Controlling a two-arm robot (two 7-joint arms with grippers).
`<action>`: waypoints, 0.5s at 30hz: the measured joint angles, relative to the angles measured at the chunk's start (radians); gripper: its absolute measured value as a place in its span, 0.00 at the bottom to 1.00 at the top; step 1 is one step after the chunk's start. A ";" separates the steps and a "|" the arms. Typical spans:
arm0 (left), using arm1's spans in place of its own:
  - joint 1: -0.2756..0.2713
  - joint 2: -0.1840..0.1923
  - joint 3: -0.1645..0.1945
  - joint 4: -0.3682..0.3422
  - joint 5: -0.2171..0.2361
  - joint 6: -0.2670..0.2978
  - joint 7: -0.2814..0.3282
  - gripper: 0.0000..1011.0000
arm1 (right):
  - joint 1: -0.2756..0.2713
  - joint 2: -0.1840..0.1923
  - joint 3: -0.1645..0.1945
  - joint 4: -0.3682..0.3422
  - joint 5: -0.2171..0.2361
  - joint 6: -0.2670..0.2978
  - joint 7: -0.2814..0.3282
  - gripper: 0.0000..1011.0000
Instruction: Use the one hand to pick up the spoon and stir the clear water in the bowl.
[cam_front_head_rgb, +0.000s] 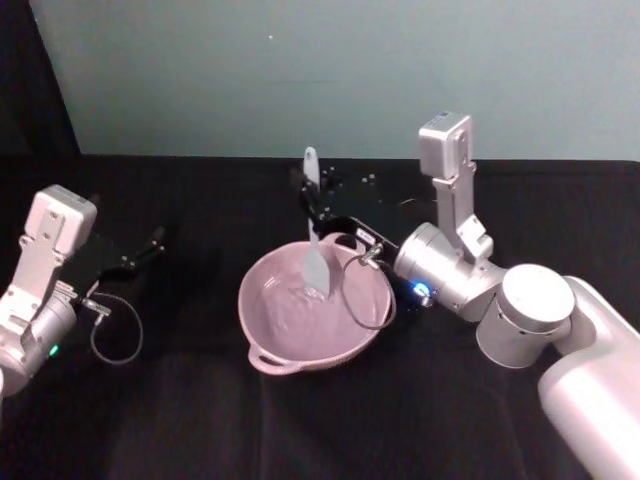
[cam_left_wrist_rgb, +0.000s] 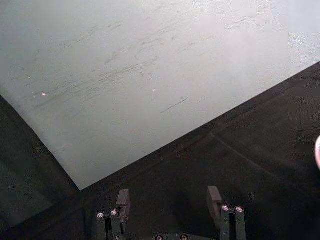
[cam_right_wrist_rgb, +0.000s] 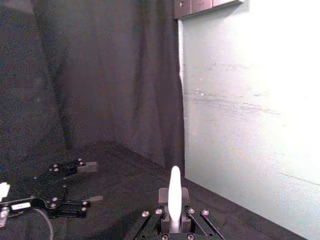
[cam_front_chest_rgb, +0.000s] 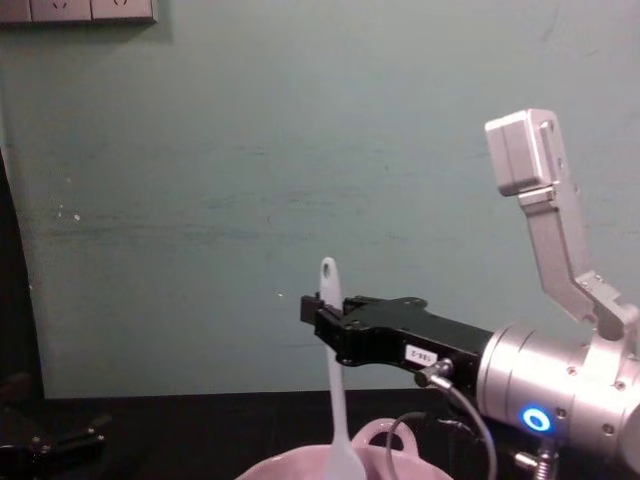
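stirring step, in progress. the right gripper (cam_front_head_rgb: 312, 196) reaches in from the robot's right above the far rim of the bowl (cam_front_head_rgb: 262, 318), its jaws clamped on the upper handle of the spoon (cam_front_head_rgb: 316, 240), just below the hole at the handle end. the spoon hangs nearly upright, with its flat blade lowered inside the bowl and apparently dipping into the water (cam_front_head_rgb: 295, 305); the chest view shows the handle rising above the black fingers and the blade passing below the pink rim. the bowl sits near the middle of the black cloth (cam_front_head_rgb: 180, 420), its small loop handle on the side nearest the robot. the left gripper (cam_front_head_rgb: 150, 245) rests parked at the robot's left, well apart from the bowl, jaws spread and empty. judgement: pick-up is done and the stir is the step in hand; the next move calls for small circular sweeps of the blade within the water, keeping the grasp firm and the blade clear of the bowl wall so the bowl neither shifts nor spills.
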 joint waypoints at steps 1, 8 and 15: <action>0.000 0.000 0.000 0.000 0.000 0.000 0.000 1.00 | -0.002 0.004 0.006 -0.004 -0.002 0.000 0.000 0.11; 0.000 0.000 0.000 0.000 0.000 0.000 0.000 1.00 | -0.034 0.040 0.022 -0.057 -0.002 0.011 0.018 0.11; 0.000 0.000 0.000 0.000 0.000 0.000 0.000 1.00 | -0.085 0.088 0.023 -0.148 0.022 0.038 0.060 0.12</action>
